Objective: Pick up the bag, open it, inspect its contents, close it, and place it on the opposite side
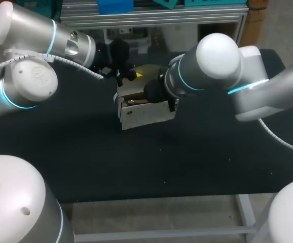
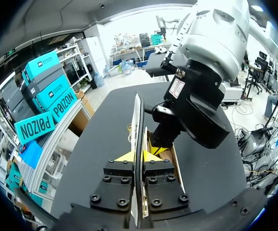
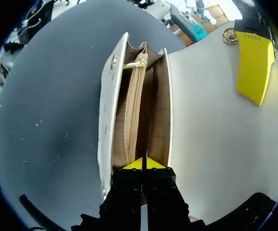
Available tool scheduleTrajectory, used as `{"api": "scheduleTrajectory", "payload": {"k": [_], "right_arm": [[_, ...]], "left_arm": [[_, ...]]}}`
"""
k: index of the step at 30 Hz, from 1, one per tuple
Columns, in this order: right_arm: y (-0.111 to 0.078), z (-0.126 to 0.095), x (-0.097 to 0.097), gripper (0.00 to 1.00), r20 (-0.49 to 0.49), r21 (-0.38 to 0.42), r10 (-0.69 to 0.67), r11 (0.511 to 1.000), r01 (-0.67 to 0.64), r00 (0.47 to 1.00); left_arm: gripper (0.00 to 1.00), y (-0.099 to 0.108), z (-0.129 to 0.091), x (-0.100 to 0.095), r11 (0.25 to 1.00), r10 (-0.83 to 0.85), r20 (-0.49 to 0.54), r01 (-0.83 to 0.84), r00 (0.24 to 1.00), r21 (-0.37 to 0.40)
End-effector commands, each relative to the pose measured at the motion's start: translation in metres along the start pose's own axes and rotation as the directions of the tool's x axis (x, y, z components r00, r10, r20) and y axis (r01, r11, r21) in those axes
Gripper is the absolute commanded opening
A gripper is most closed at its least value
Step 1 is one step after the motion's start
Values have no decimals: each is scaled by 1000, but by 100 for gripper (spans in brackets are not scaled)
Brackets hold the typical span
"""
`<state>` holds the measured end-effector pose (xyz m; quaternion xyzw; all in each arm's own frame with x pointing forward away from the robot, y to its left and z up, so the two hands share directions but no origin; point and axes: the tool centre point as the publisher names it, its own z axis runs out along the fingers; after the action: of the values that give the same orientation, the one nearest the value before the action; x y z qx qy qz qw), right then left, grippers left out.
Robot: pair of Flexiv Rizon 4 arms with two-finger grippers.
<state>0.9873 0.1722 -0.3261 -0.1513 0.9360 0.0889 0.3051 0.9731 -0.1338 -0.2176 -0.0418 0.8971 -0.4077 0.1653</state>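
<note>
Black and matte, the table has a flat surface with a few pale specks. Smooth grey-and-white shells with glowing blue rings make up the two arms. The left arm enters from 9 o'clock and the right arm from 3 o'clock. They meet just toward 12 o'clock from the table's centre.

Between them stands the bag, a small boxy piece in cream leather-like material with a flat front panel and squared corners. Its flap, a broad, smooth, pale sheet, is lifted off the mouth. In the left wrist view it shows only edge-on, as a thin white blade. The left gripper is clamped on that flap, one yellow tip against each face. One of its fingertips shows in the right wrist view, lying on the flap beside a round gold snap.

The right gripper sits down in the open mouth, its black body hiding much of the bag from the head camera. Its fingers are pressed nearly together on a thin tan inner panel, and the contact itself is hard to make out. Ahead of them lies a tan lining split into narrow pockets. A closed zip with tan teeth and a gold pull runs along one pocket, and what the pockets hold cannot be seen.
</note>
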Motion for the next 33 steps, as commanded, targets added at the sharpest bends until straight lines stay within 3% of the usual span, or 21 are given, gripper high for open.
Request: {"api": "scheduleTrajectory", "payload": {"k": [1, 12, 13, 15, 18, 20, 23, 25, 33], "right_arm": [[3, 9, 6, 0, -26, 13, 0, 1000, 0, 1000], [2, 12, 25, 0, -100, 80, 44, 996, -36, 994], [2, 14, 27, 18, -112, 79, 49, 996, -41, 992], [2, 17, 28, 37, -126, 81, 51, 996, -41, 991], [2, 18, 29, 48, -137, 78, 54, 996, -44, 989], [1, 18, 29, 71, -144, 74, 57, 996, -47, 988], [0, 19, 28, 82, -149, 80, 61, 996, -50, 987], [-2, 19, 27, 100, -151, 82, 66, 995, -54, 986], [-3, 20, 28, 100, -161, 86, 72, 995, -59, 984]], "left_arm": [[0, -2, -3, 1, 1000, 7, 12, -7, 1000, 30], [0, -2, -5, 3, 995, 49, 17, -50, 999, 90], [0, -3, -5, 4, 994, 54, 18, -55, 998, 95], [0, -4, -5, 4, 993, 60, 18, -62, 998, 97], [0, -5, -6, 5, 993, 68, 20, -70, 997, 100], [0, -5, -6, 5, 992, 70, 20, -72, 997, 100], [0, -5, -7, 6, 991, 82, 22, -84, 996, 100], [0, -5, -7, 8, 990, 95, 19, -96, 995, 100], [0, -5, -7, 9, 988, 117, 14, -118, 993, 100]]}}
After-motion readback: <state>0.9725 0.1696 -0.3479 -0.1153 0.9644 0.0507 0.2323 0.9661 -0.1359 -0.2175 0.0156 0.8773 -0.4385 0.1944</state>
